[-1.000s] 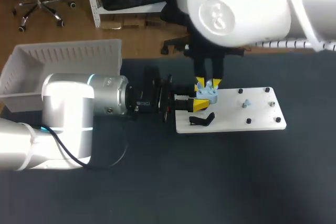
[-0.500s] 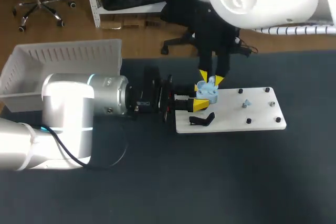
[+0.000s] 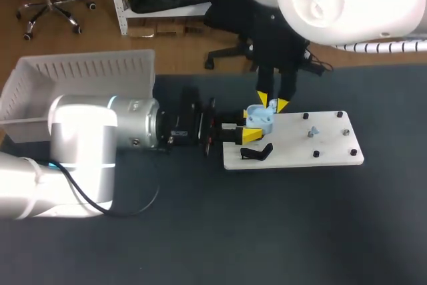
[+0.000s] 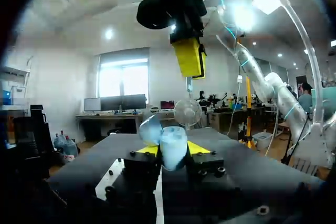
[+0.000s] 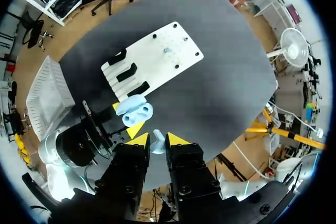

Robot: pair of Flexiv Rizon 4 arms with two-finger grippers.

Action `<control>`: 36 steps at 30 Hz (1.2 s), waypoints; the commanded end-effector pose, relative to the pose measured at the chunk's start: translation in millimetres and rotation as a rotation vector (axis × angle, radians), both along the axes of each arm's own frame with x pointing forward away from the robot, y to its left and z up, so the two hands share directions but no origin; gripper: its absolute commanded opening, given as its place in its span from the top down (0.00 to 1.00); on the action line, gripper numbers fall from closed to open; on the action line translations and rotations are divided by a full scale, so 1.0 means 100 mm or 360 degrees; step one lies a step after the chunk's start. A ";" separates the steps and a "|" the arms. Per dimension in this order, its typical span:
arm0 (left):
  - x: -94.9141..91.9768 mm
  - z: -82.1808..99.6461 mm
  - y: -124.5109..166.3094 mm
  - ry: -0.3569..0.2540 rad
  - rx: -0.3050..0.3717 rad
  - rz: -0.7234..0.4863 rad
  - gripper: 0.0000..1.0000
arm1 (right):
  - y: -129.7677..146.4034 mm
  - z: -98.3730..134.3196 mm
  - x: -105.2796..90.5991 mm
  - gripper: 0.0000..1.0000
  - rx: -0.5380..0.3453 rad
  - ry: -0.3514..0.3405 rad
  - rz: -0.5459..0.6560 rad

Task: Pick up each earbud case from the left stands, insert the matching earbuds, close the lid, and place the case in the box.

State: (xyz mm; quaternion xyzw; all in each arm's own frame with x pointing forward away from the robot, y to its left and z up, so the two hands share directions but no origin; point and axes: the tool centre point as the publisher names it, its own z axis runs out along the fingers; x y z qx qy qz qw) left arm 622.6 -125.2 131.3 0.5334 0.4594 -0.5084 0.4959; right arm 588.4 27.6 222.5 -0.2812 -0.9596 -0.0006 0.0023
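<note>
My left gripper [image 3: 251, 127] reaches in from the left and is shut on a light-blue earbud case [image 3: 259, 117], held over the left end of the white board [image 3: 300, 151]. In the left wrist view the case [image 4: 172, 141] sits between the yellow tips with its lid up. My right gripper [image 3: 272, 103] hangs just above and behind the case. In the right wrist view it is shut on a small light-blue earbud [image 5: 157, 145], with the open case [image 5: 134, 112] below it. A second earbud [image 3: 312, 131] rests on a peg of the board.
Black stands [image 3: 257, 153] sit at the board's left end, seen also in the right wrist view as stands [image 5: 128, 72]. A white bin [image 3: 80, 75] stands at the table's far left. Several black pegs dot the board's right half.
The right gripper has lifted off the case and shifted slightly right and back, its arm swinging right. The left gripper and the case have shifted slightly left.
</note>
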 end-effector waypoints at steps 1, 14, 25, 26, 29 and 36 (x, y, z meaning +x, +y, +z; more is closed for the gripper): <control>-0.05 0.01 0.01 0.0004 0.0003 0.0020 1.00 | 0.00 -0.01 -0.01 1.00 0.0000 0.0006 -0.0024; -0.10 0.01 -0.06 0.0023 0.0016 -0.0012 1.00 | 0.07 -0.14 -0.05 1.00 -0.0065 0.0088 -0.0099; -0.11 0.00 -0.06 0.0033 0.0020 -0.0023 1.00 | 0.13 -0.17 -0.04 1.00 -0.0148 -0.0008 -0.0071; -0.11 0.00 -0.06 0.0033 0.0020 -0.0023 1.00 | 0.13 -0.18 -0.03 1.00 -0.0162 -0.0009 -0.0077; -0.11 0.00 -0.06 0.0033 0.0020 -0.0023 1.00 | 0.12 -0.20 -0.02 1.00 -0.0188 0.0019 -0.0133; -0.11 0.00 -0.06 0.0033 0.0020 -0.0023 1.00 | 0.11 -0.21 0.02 1.00 -0.0222 0.0024 -0.0224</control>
